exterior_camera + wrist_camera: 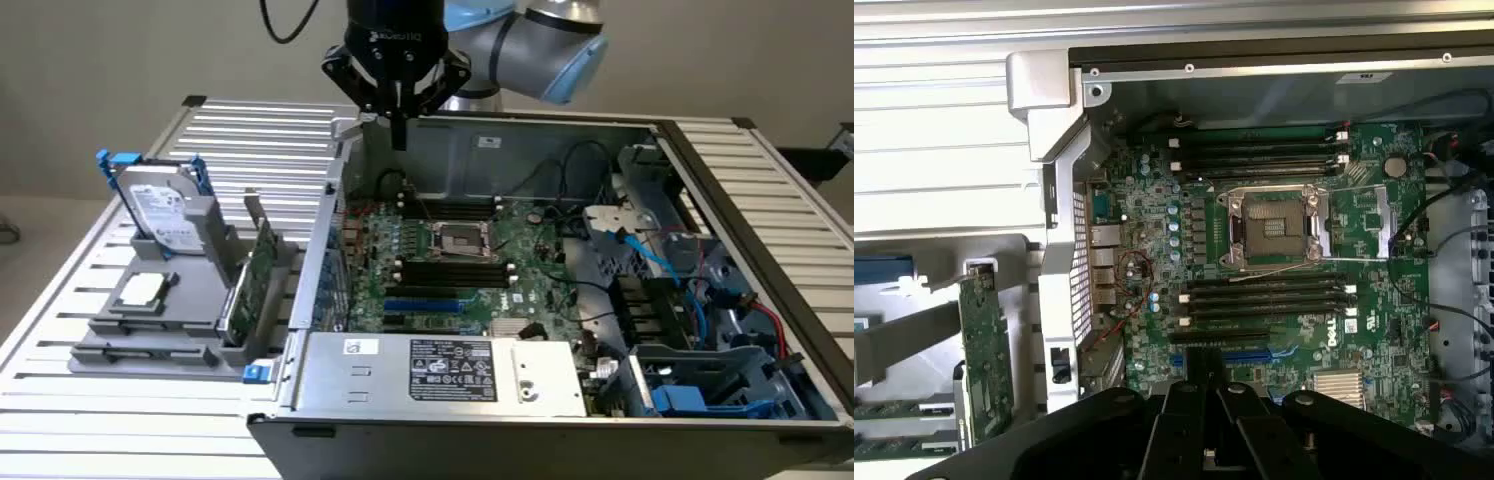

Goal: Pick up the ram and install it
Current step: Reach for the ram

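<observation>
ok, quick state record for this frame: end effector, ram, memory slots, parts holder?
end effector: shut on the ram, above the open case
ram: held upright, not yet seated
memory slots: black, look empty, beside the CPU socket
parts holder: hard drive, CPU chip, expansion card

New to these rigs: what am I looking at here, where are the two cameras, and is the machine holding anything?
A blue-grey robot arm carries a black tool, shut, above an open computer case. One picture is from a camera off the arm; the other looks down from the wrist onto the motherboard. Beside the case, on the slatted table, a grey holder carries a hard drive, a square silver chip and a green card. Whether the tool pinches anything thin, I cannot tell.
</observation>
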Robot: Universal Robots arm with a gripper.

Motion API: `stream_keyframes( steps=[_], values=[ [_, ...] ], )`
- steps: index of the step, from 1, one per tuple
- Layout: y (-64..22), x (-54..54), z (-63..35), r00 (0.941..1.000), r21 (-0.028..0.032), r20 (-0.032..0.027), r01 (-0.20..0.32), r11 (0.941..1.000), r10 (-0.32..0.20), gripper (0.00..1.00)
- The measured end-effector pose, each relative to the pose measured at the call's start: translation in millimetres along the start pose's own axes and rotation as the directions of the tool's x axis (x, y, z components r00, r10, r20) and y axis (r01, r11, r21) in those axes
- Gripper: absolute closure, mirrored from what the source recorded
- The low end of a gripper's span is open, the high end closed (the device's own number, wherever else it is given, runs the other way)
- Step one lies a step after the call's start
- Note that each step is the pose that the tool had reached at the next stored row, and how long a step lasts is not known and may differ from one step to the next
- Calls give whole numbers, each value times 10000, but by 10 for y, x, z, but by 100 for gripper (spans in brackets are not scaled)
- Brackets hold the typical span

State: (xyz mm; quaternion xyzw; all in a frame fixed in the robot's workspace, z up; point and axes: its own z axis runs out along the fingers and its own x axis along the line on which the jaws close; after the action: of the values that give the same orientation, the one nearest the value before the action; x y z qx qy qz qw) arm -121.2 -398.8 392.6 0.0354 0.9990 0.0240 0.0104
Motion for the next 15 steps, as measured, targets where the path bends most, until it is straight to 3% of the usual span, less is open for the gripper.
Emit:
stream_keyframes(
  steps=[13,15],
  values=[
    [0,0,0,10000,0,0,1,10000,-1,89],
    [-2,17,2,10000,5,-34,-1,10000,1,89]
  ],
)
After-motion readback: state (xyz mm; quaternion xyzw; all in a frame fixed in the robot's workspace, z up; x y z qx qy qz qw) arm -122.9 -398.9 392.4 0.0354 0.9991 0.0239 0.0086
